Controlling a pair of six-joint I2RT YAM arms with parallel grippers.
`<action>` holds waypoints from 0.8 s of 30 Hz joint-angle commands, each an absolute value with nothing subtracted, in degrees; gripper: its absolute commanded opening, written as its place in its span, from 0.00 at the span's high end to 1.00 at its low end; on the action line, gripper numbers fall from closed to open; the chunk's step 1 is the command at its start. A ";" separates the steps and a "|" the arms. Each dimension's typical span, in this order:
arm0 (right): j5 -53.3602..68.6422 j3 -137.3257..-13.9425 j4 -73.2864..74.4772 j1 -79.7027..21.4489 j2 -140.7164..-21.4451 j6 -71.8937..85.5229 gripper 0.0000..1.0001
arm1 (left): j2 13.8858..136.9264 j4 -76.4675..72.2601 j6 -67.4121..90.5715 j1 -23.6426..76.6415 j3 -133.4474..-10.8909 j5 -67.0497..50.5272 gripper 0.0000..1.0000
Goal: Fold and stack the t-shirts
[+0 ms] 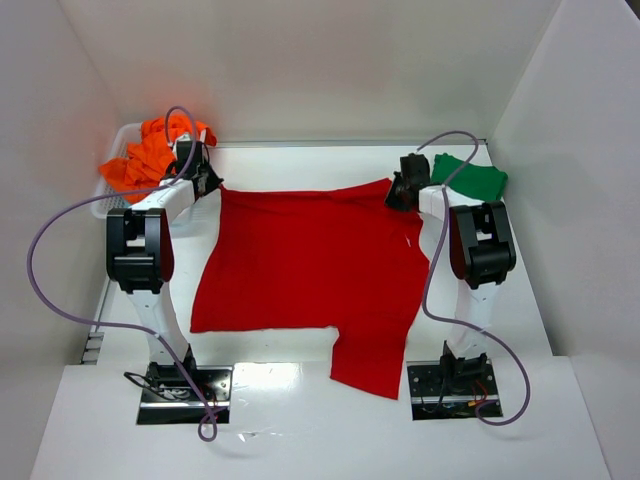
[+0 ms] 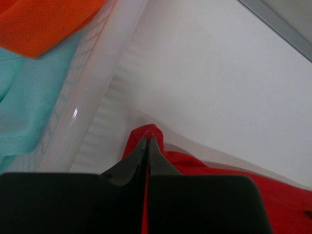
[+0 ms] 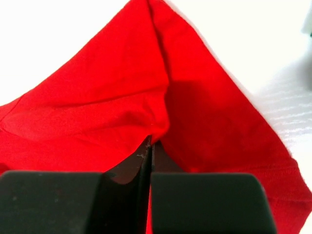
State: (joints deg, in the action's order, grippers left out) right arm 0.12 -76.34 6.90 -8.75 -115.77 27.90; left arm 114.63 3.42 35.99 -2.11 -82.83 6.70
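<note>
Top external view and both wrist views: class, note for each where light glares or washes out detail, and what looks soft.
Top external: glare patch on the white table between the arm bases; large bright red cloth t-shirt evenly lit. Right wrist: table burnt out to white, right gripper soft. Left wrist: white plastic lattice basket blurred, with a small glint.

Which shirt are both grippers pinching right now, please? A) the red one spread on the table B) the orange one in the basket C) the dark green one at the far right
A: the left gripper and the right gripper are each shut on a far corner of the red shirt.
</note>
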 commanded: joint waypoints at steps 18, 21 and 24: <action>14.06 -79.72 13.09 -4.39 -93.61 40.17 1.00 | 107.05 4.13 33.66 -2.46 -82.53 5.98 1.00; 14.06 -77.44 13.62 -3.87 -90.28 40.17 1.00 | 104.68 5.27 33.66 -2.46 -80.87 5.45 1.00; 14.06 -75.77 14.85 -3.87 -88.78 40.17 1.00 | 102.40 5.80 33.66 -2.46 -79.02 5.98 1.00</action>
